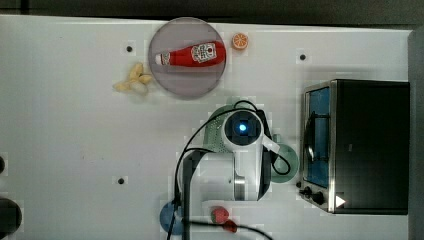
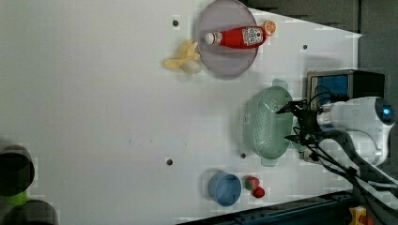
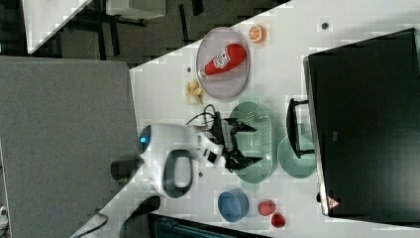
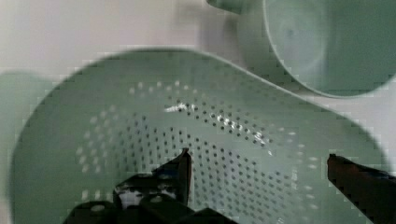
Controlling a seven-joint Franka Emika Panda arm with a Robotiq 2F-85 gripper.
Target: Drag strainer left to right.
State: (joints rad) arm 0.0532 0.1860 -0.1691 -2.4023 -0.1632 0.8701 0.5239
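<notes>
The strainer (image 2: 266,125) is a pale mint-green oval bowl dotted with small holes, lying on the white table next to the toaster oven. My gripper (image 2: 289,123) hovers just above its bowl, open, with nothing between the fingers. In the right view the gripper (image 3: 252,144) spreads its black fingers over the strainer (image 3: 266,141). The wrist view looks down into the strainer (image 4: 140,121), with the gripper (image 4: 261,179) over the holes. From the top view my arm covers most of the strainer (image 1: 215,132).
A mint-green mug (image 3: 297,157) sits between strainer and toaster oven (image 1: 357,145). A grey plate (image 1: 170,80) holds a ketchup bottle (image 1: 192,54), with an orange slice (image 1: 240,41) and a banana piece (image 1: 134,80) nearby. A blue bowl (image 2: 224,188) and red fruits (image 2: 253,185) lie by the table edge.
</notes>
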